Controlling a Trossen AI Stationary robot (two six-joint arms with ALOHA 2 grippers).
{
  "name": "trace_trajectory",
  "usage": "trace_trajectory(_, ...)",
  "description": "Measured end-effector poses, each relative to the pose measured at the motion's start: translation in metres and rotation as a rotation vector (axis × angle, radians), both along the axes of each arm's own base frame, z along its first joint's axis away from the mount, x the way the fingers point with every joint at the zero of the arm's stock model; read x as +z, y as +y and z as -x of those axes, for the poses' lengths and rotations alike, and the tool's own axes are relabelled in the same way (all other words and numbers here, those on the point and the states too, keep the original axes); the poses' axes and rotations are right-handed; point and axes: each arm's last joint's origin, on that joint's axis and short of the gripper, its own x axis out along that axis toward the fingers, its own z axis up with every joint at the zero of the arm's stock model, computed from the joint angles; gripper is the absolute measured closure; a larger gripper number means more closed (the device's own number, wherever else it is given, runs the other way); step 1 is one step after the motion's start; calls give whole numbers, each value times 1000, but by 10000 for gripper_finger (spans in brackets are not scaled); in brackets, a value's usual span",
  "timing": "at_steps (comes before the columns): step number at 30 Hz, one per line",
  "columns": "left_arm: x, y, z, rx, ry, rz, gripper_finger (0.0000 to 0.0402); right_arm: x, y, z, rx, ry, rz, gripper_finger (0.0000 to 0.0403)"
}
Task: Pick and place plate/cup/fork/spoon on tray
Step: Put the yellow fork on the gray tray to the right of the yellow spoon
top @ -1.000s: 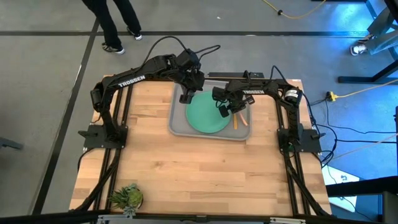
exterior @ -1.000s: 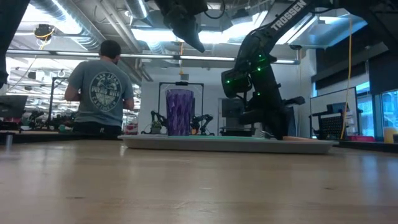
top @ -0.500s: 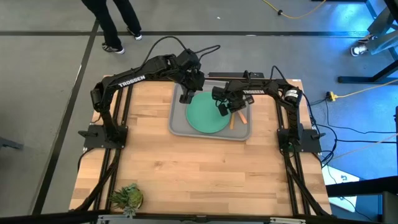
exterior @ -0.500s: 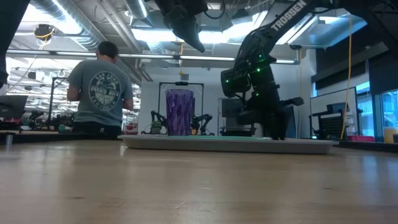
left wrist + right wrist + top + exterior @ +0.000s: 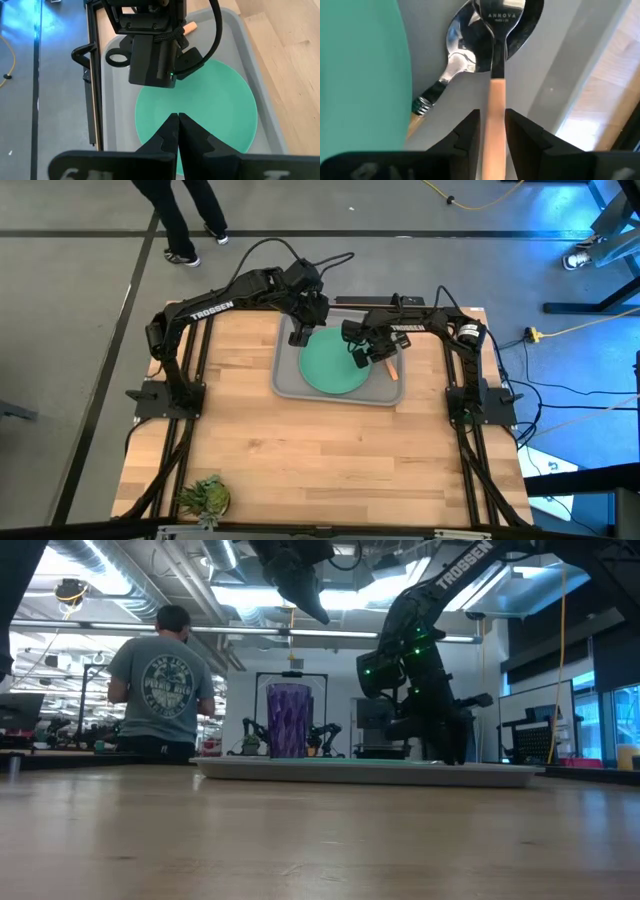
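Note:
The grey tray [image 5: 285,380] lies at the table's far middle with the mint-green plate [image 5: 330,365] on it. The purple cup [image 5: 288,720] stands upright at the tray's far left. My left gripper [image 5: 177,127] hangs shut above that corner, touching nothing. My right gripper [image 5: 493,127] points down, open, at the tray's right side, one finger on each side of the spoon's orange handle [image 5: 497,107]. The spoon's silver head [image 5: 502,20] lies over a second orange-handled utensil [image 5: 460,50]. That utensil's far end shows as a rounded bowl, so it is a spoon, not the fork. My right gripper comes from above with its fingers astride the spoon's handle [image 5: 497,95], across its length. A thin gap shows at one finger [image 5: 470,127]. The other finger [image 5: 520,127] stands flush against the handle, and I cannot tell whether it touches. The spoon lies flat on the tray.
A small green plant [image 5: 205,496] sits at the table's near left corner. Bare wood stretches between the tray and the near edge. A person [image 5: 160,685] stands in the room behind the table, back turned.
The spoon's orange handle beside my right gripper has swung a little toward the tray's right rim. In the low view its end has sunk out of sight behind the tray's rim. Both arms have stayed in place.

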Motion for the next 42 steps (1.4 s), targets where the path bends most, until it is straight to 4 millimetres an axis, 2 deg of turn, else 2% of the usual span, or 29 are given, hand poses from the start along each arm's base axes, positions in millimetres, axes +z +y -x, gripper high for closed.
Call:
trace_trajectory(8,0,0,0,0,0,0,401,-1,-3,-5,85,-28,54,309)
trace_trajectory(26,0,0,0,0,0,0,401,0,-10,-2,79,-8,98,309)
trace_trajectory(37,0,0,0,0,0,0,401,-20,-10,14,14,-27,15,309)
trace_trajectory(40,0,0,0,0,0,0,401,-17,-11,11,43,-31,11,321)
trace_trajectory(42,0,0,0,0,0,0,401,-15,-13,9,57,-38,6,344)
